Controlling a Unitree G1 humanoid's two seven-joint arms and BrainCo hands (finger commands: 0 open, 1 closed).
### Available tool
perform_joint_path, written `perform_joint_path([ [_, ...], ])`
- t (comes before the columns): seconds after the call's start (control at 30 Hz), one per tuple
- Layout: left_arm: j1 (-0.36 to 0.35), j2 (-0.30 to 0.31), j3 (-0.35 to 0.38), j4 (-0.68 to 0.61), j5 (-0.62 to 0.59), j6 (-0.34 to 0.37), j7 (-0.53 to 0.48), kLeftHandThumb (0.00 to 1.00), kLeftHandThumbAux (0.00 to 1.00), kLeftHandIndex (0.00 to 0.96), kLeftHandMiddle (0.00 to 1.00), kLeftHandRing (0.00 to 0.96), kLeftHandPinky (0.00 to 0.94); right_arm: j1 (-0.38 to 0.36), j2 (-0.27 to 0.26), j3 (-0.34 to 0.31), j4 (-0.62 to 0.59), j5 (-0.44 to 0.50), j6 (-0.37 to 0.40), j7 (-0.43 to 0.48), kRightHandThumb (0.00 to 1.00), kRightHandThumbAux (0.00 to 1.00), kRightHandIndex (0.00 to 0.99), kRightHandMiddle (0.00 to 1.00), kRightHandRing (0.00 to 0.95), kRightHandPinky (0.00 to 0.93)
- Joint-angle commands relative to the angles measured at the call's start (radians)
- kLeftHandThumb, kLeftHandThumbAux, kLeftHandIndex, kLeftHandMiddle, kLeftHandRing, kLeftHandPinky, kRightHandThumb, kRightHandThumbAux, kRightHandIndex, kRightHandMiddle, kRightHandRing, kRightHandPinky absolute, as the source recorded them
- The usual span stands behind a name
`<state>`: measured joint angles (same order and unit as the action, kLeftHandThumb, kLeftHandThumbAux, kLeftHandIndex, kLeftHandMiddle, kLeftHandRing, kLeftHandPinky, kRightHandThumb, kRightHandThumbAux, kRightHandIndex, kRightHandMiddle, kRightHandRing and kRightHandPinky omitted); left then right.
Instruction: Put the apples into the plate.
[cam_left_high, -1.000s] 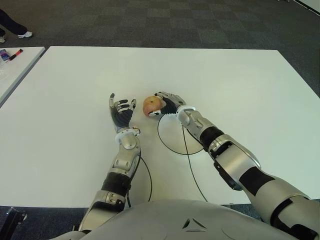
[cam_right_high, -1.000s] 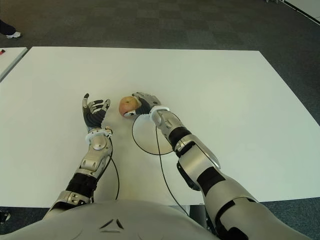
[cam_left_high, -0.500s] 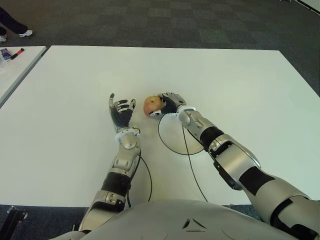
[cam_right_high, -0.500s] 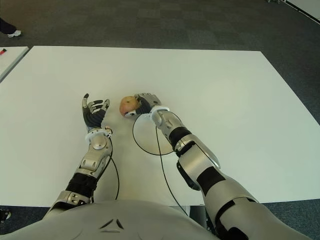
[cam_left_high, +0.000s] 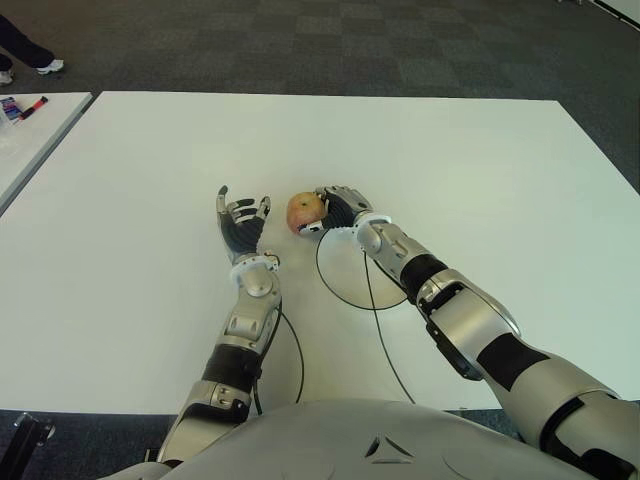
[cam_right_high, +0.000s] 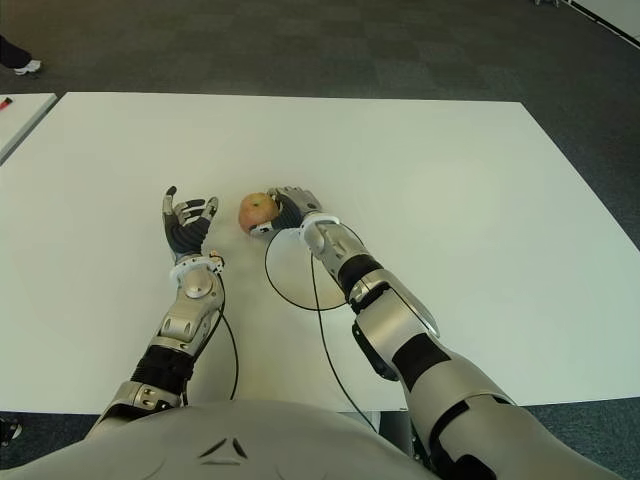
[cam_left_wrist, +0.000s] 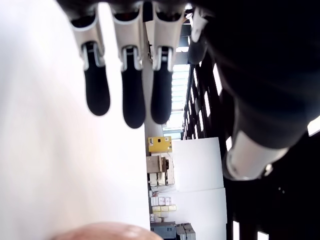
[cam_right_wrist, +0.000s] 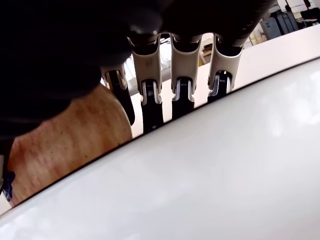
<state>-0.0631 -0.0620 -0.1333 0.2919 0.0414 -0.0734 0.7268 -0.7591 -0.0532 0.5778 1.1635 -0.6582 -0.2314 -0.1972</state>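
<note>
My right hand (cam_left_high: 340, 208) sits against the round red-and-yellow apple (cam_left_high: 304, 212), and whether its fingers (cam_right_wrist: 151, 95) are closed around it isn't clear; grip unconfirmed. The apple lies on the white table (cam_left_high: 480, 180), at the far rim of the white plate. My left hand (cam_left_high: 241, 222) stands beside the apple on its left, fingers spread, holding nothing.

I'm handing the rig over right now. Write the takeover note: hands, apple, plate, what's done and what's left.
Right hand: against the apple, which sits at the far rim of the white plate, on the robot's left side of it; whether the fingers are closed around it in a firm grasp cannot be told.
Left hand: open, empty, beside the apple on the robot's left.
Done: hand on apple.
Left: get the apple into the plate and release.
</note>
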Motion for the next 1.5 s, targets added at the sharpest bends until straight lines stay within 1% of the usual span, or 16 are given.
perform_joint_path([
  [0.03,-0.009,-0.166,0.002,0.006,-0.011,0.003,0.025,0.187,0.708,0.114,0.4,0.453,0.451,0.043,0.004,0.007,0.047,-0.002,0.006,0.02,0.732,0.7,0.427,0.436,0.483,0.51],
  [0.33,-0.009,-0.164,0.002,0.009,-0.014,-0.008,0.022,0.191,0.706,0.113,0.398,0.452,0.454,0.043,0.003,-0.004,0.055,0.0,0.006,0.015,0.732,0.701,0.427,0.419,0.469,0.502],
  [0.63,-0.01,-0.167,0.005,0.011,-0.018,-0.012,0.023,0.2,0.705,0.113,0.404,0.455,0.446,0.049,0.004,-0.017,0.055,0.005,0.015,-0.004,0.731,0.701,0.427,0.424,0.465,0.494],
  [1.0,-0.015,-0.167,0.008,0.019,-0.019,-0.01,0.03,0.186,0.712,0.109,0.409,0.457,0.451,0.052,0.008,-0.043,0.055,0.022,0.019,0.013,0.733,0.701,0.428,0.422,0.452,0.483],
  [1.37,-0.017,-0.169,0.013,0.034,-0.02,-0.024,0.034,0.175,0.72,0.103,0.408,0.453,0.447,0.051,0.002,-0.035,0.053,0.013,0.02,0.013,0.734,0.701,0.429,0.434,0.454,0.478],
  [1.43,-0.019,-0.17,0.016,0.04,-0.023,-0.031,0.034,0.178,0.722,0.104,0.412,0.457,0.451,0.05,0.001,-0.033,0.053,0.01,0.019,0.012,0.803,0.684,0.45,0.44,0.462,0.476],
  [1.5,-0.02,-0.17,0.017,0.047,-0.025,-0.043,0.033,0.179,0.721,0.104,0.413,0.458,0.452,0.051,-0.002,-0.03,0.053,0.007,0.013,0.006,0.827,0.678,0.455,0.444,0.468,0.478],
])
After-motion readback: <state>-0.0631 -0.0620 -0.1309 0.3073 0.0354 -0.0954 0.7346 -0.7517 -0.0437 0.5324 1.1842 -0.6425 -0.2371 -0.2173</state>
